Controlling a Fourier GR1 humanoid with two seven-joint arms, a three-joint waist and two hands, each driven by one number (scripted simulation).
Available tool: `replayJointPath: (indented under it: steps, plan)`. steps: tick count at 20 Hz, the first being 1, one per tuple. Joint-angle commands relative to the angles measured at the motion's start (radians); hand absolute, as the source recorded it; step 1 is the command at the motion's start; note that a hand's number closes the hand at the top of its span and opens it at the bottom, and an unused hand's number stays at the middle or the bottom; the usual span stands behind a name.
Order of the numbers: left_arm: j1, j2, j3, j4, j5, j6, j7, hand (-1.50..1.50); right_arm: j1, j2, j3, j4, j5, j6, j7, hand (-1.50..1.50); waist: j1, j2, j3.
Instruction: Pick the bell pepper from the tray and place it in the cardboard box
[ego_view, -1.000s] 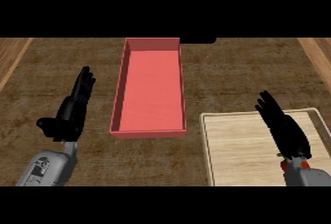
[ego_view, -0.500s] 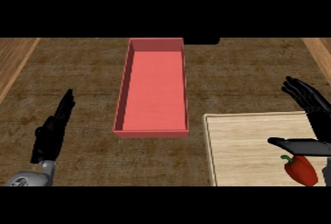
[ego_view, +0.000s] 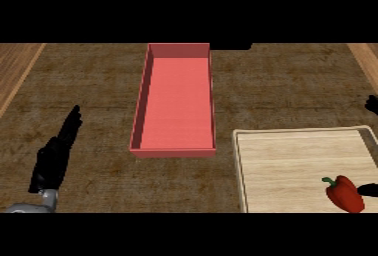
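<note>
Pepper (ego_view: 343, 194): near right on tray (ego_view: 295, 160), just beside right hand (ego_view: 368, 189), whose grip we cannot tell; left hand (ego_view: 53, 160) is held open, near left; step: grasping; next, we judge, a lift far-left into red box (ego_view: 177, 100).

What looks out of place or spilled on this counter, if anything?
Nothing stands out. The bell pepper lies on the tray, near its lower right corner, and the red box sits straight beside it. Nothing is spilled or broken.
</note>
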Motion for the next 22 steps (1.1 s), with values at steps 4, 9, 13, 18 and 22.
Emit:
replayJointPath:
  steps: [4, 9, 13, 18, 22]
  plan:
    - [0.010, 0.005, 0.000, -0.017, -0.017, 0.003, 0.008, 0.00, 0.028, -0.303, 0.047, -0.083, 0.233, 0.114, -0.013, -1.50, -0.003, -0.003, -0.002]
    - [-0.024, 0.012, 0.023, -0.005, -0.005, -0.015, 0.036, 0.00, 0.062, -0.389, 0.147, -0.127, 0.389, 0.155, 0.014, -1.50, -0.004, -0.001, -0.001]
    - [-0.007, -0.012, 0.032, -0.014, -0.015, -0.006, 0.040, 0.00, 0.114, -0.344, 0.206, -0.237, 0.444, 0.169, 0.093, -1.50, -0.010, -0.002, -0.001]
    - [-0.018, -0.030, 0.052, -0.019, -0.047, -0.026, 0.042, 0.00, 0.183, -0.253, 0.201, -0.275, 0.549, 0.126, 0.144, -1.50, -0.011, -0.001, -0.001]
    - [0.135, -0.013, 0.051, -0.153, -0.055, -0.047, 0.032, 0.00, 0.237, -0.203, 0.186, -0.342, 0.589, 0.128, 0.205, -1.50, -0.005, -0.003, -0.001]
